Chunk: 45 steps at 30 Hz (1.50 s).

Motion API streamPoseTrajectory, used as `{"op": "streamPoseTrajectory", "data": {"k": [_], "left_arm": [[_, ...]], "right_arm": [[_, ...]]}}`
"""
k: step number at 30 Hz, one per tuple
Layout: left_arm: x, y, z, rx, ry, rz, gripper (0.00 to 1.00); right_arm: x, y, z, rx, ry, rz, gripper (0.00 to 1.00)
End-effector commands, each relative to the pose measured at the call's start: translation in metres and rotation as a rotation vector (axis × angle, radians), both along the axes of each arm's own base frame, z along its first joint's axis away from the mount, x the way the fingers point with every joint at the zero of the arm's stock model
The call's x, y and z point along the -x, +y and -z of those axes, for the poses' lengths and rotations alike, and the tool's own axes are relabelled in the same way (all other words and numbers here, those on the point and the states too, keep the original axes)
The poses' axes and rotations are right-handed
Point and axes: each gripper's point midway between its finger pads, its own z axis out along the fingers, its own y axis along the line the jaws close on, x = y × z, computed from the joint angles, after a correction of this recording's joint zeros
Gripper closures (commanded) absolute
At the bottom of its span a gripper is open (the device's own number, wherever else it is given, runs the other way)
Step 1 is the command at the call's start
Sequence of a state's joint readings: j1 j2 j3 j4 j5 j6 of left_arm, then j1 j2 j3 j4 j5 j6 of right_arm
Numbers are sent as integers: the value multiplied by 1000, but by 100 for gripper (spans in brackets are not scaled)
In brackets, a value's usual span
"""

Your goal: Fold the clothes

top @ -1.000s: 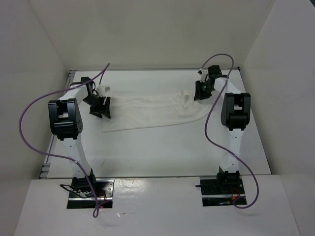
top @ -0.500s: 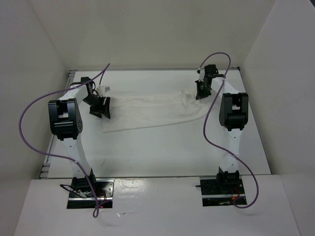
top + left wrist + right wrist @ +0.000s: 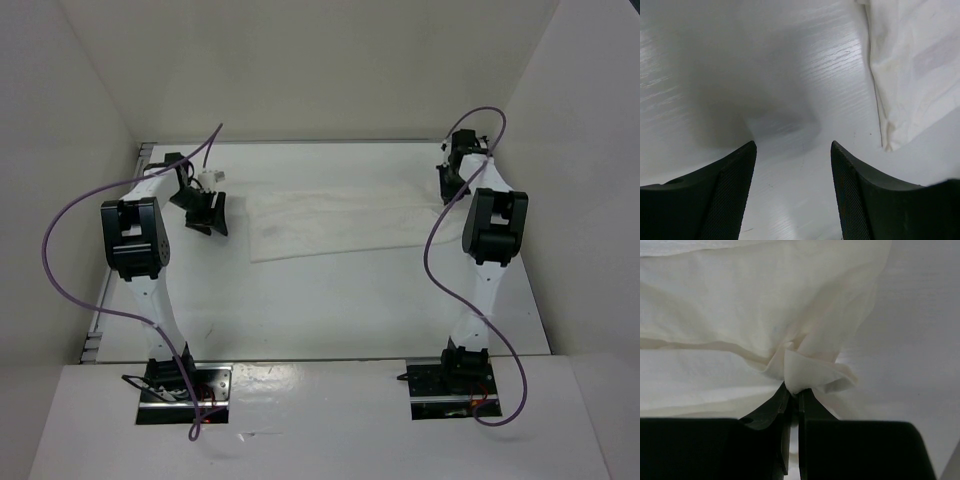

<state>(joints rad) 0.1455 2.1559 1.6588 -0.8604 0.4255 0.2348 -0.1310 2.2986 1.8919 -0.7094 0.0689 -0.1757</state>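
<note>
Fabric is bunched between my right fingers [image 3: 786,399], which are shut tight on a small fold of the clothes [image 3: 340,225]. In the right wrist view the pinched fold stands up as a little peak just above the fingertips. The rest of the white cloth spreads away from it in soft creases, with a strip of bare bench [image 3: 330,300] showing off to the right.

From above, the garment lies as a long, flattened, wrinkled band across the far half of the bench. It runs from a squared-off left end near my left arm to the right end, where my right fingers have it close to the far right corner.

My left fingers [image 3: 208,215] stand well apart, gripping nothing. They are over bare bench just beside the garment's left end and clear of it. In the left wrist view only white bench and a soft shadow lie between the two pads, and the cloth's edge and one lower corner sit up and to the right. Whether the tips touch the bench, I cannot tell.

A purple cable [image 3: 60,240] loops out from each arm.
</note>
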Motion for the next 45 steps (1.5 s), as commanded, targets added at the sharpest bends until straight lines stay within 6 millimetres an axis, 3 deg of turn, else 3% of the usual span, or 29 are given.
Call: {"op": "streamPoseTrajectory", "data": {"k": [1,6,11,18,22,24,28,32,38,43,45], "left_arm": [[-3,-7,4,50,0,27,32],[-4,-11,-3,75,-15,31,32],[-2,-19,-7,102,-16,36,32],[1,-31,-5,126,0,57,32],[1,-34,-5,126,1,66,32],[1,-34,-5,126,1,66,32],[4,-35,-3,128,10,65,32],[7,-35,-4,128,12,65,32],[6,-35,-8,127,2,66,32],[8,-32,-7,107,7,63,32],[11,-31,-8,98,8,62,32]], "right_arm": [[-9,-6,-46,71,-39,-14,100],[-15,-2,-76,74,-66,-22,100],[-26,27,-101,16,-106,-98,100],[-26,94,-109,-25,-97,-248,100],[-23,121,-111,-46,-72,-311,100],[-28,132,-129,-76,-111,-339,100],[-28,153,-136,-85,-130,-379,100],[-23,166,-147,-123,-143,-423,100],[-11,209,-164,-174,-168,-516,100],[-2,235,-193,-191,-226,-575,100],[3,251,-194,-228,-222,-605,100]]}}
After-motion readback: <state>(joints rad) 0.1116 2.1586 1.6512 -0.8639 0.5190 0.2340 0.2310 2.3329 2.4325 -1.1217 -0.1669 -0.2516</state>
